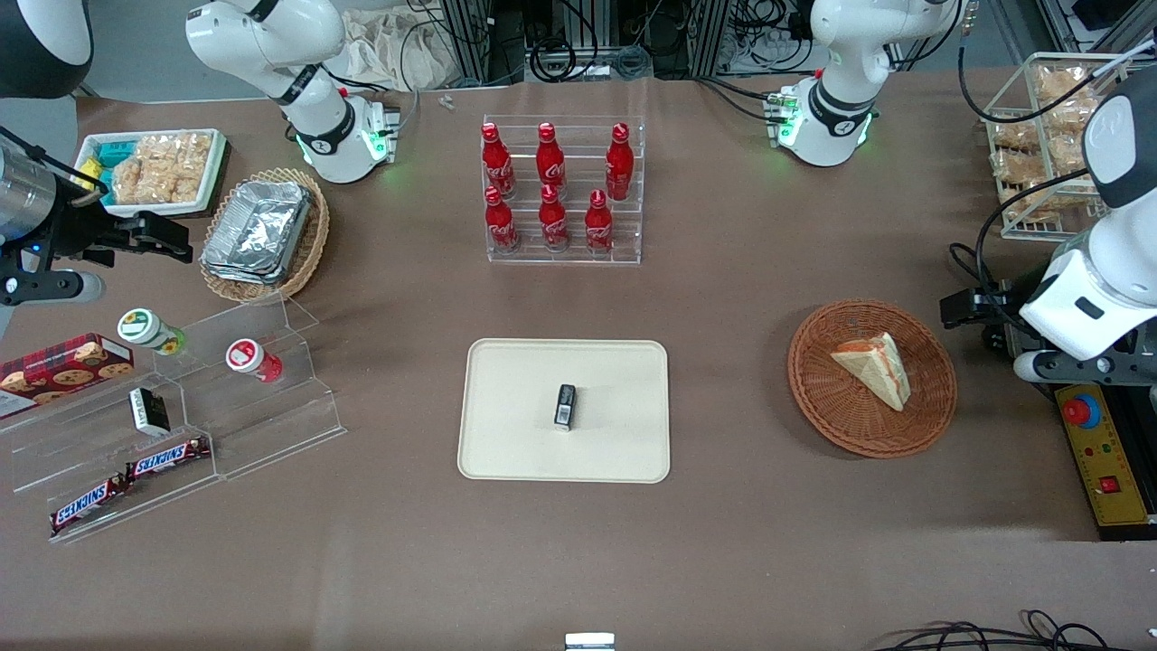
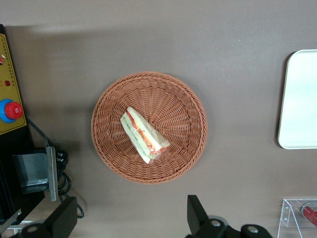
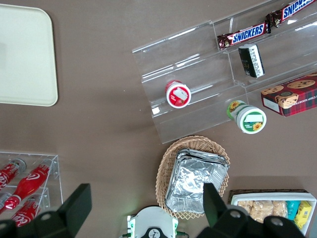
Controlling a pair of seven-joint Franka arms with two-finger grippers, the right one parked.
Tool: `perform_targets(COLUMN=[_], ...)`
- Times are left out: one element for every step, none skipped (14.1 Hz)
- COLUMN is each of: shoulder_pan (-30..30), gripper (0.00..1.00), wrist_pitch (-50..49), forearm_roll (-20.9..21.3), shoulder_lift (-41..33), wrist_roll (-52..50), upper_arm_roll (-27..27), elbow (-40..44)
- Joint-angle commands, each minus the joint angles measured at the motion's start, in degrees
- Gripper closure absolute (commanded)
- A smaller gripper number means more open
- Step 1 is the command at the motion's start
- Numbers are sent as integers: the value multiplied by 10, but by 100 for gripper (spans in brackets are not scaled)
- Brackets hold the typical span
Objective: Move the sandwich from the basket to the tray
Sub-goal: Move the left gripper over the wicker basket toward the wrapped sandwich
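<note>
- Here the working left arm reaches in from the working arm's end of the table, bent at the elbow, its wrist raised above the table beside the basket (image 1: 872,378)
- The hand (image 2: 131,220) hangs well above the basket, pointing straight down; its fingers (image 2: 197,214) are spread wide, holding nothing and touching nothing
- The sandwich (image 1: 875,368) lies on its side in the middle of the basket, its red-orange and green filling showing along the cut edge
- The tray (image 1: 515,443) sits on the table well apart from the basket, toward the parked arm's end, with a small black object (image 1: 565,406) near its middle
- A clear rack of red bottles (image 1: 553,188) stands farther from the front camera than the tray
- A yellow control box with a red button (image 1: 1081,411) lies near the basket at the table's edge; nothing lies on the table between basket and tray
</note>
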Motion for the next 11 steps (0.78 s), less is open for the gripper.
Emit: perform_targets(shoulder_pan=[-3,-2,-3,-3,-1,0,-2,0,1,1,2], gripper=[0,0,0,0,0,0,0,0,0,0,0], wrist_pitch=[-12,-11,-11,-11,-12,-11,-6,7,37,71,101], forearm_roll=[11,7,10,5,4,4,11,4,4,3,4], shoulder_lift=[10,10,14,16,16,14,13,12,4,-5,-7], wrist_roll=[-13,-13,-13,-14,-19,-39,-85,-136,-160,-175,-212], upper_arm_roll=[-3,-2,-3,-3,-2,-2,-2,-2,-1,-1,-1], elbow=[19,20,21,21,16,3,-9,-27,-60,-92,-121])
